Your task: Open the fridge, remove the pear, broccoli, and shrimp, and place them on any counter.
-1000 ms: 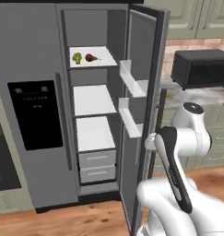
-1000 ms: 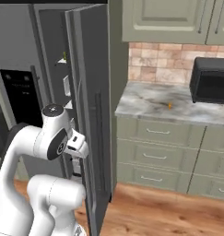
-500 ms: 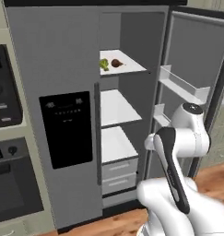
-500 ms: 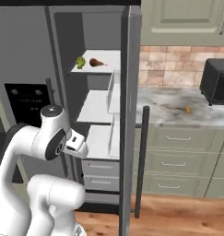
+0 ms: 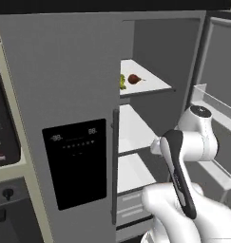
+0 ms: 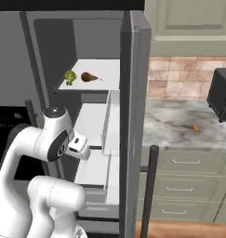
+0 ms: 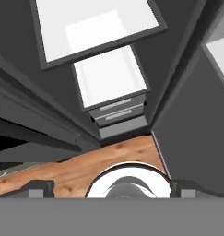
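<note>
Now we see the arm (image 5: 181, 166) folded before the open fridge (image 5: 79, 85) | gripper (image 7: 106, 189) aimed downward, jaws wide, empty | pear (image 6: 89, 77) beside broccoli (image 6: 70, 77) on the top shelf

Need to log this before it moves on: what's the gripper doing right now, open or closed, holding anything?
Gripper: open, jaws spread wide, holding nothing, pointing down at the wood floor in front of the fridge.
</note>
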